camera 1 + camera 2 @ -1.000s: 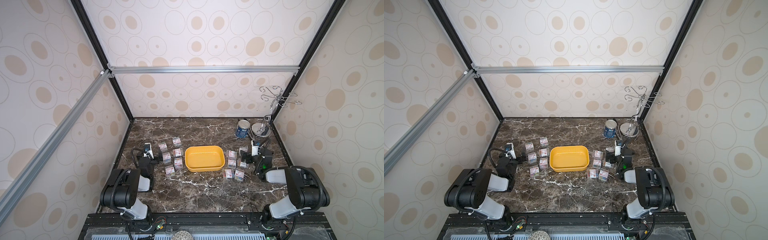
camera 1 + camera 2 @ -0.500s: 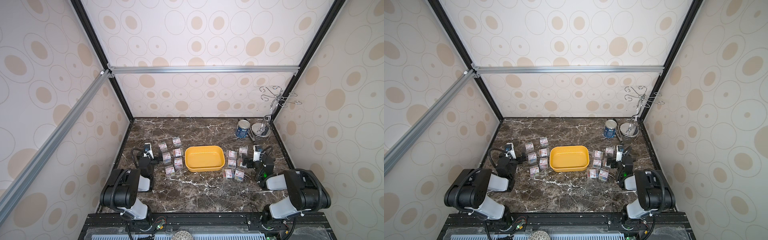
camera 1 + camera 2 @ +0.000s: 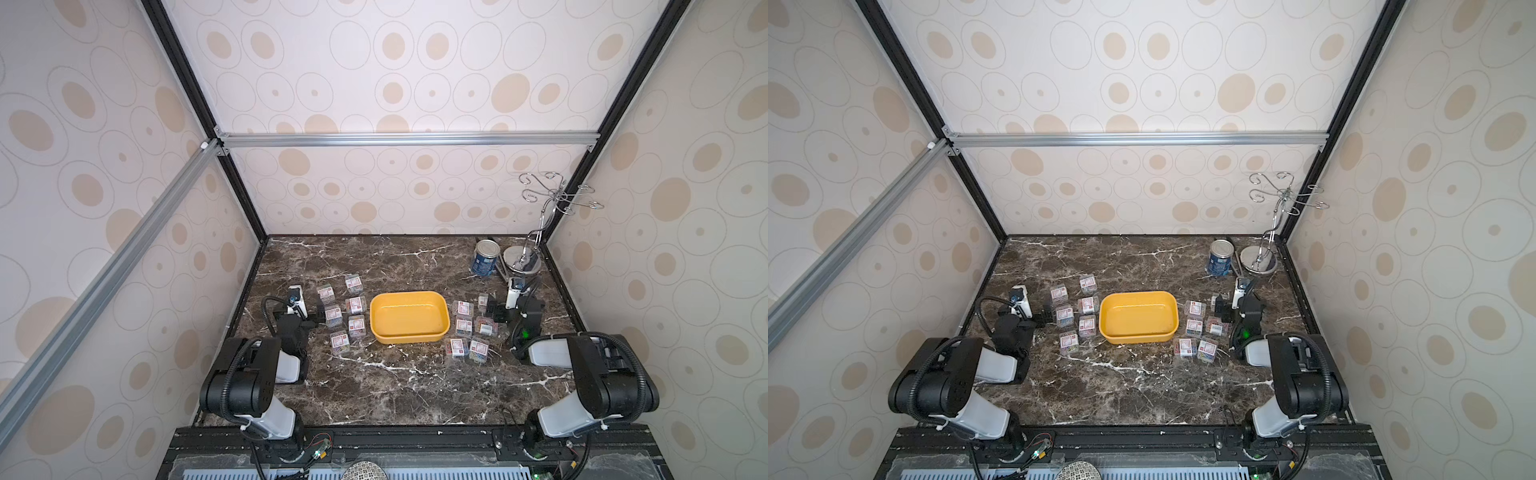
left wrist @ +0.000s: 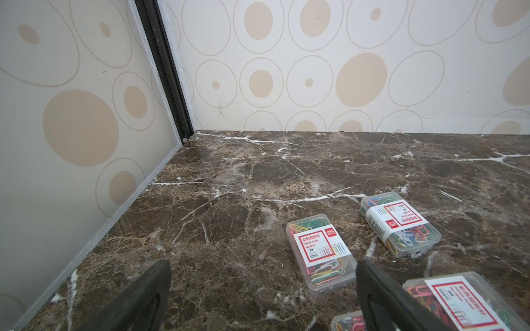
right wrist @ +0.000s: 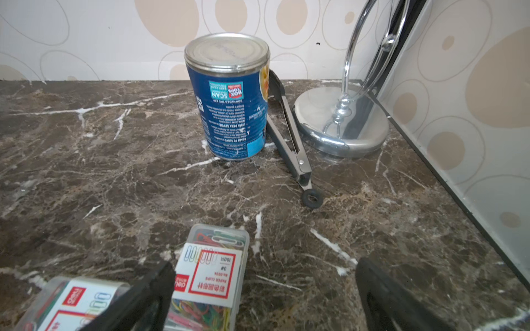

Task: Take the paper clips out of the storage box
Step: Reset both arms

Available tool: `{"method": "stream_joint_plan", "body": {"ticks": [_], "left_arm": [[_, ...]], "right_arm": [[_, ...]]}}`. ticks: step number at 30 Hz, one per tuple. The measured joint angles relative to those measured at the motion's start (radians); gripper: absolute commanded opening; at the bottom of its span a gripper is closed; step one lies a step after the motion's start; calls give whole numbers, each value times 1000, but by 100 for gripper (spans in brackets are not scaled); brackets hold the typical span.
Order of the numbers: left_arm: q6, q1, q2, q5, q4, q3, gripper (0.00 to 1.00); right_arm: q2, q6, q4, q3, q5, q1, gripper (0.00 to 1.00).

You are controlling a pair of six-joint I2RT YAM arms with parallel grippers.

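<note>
- The left gripper [image 3: 315, 319] sits low over the table [image 3: 395, 386]. Its jaws are spread wide and nothing is held.
- The right gripper [image 3: 493, 311] is also low over the table, with its jaws spread wide and no grip on anything.
- The storage box [image 3: 409, 332] stands on the table between the two grippers, to the right of the left gripper and to the left of the right gripper.
- All the paper clips [image 3: 355, 304] lie on the table outside the storage box. One set of six boxes is between the left gripper and the storage box. A second set is between the storage box and the right gripper.
- In the left wrist view, one box lies just ahead of the left gripper [image 4: 261, 266], close to one finger.
- In the right wrist view, one box lies inside the open span of the right gripper [image 5: 265, 266], against one finger and clear of the other.
- Ahead of the right gripper stand a tin can [image 5: 229, 97], tongs [image 5: 286, 123] and a metal stand [image 5: 341, 123].
</note>
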Motion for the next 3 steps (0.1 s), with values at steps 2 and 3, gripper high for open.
{"method": "stream_joint_plan", "body": {"ticks": [2,3], "left_arm": [[0,0,0,0,0,0,100],[0,0,0,0,0,0,100]], "right_arm": [[0,0,-9,0,2,0,100],[0,0,-10,0,3,0,100]]}}
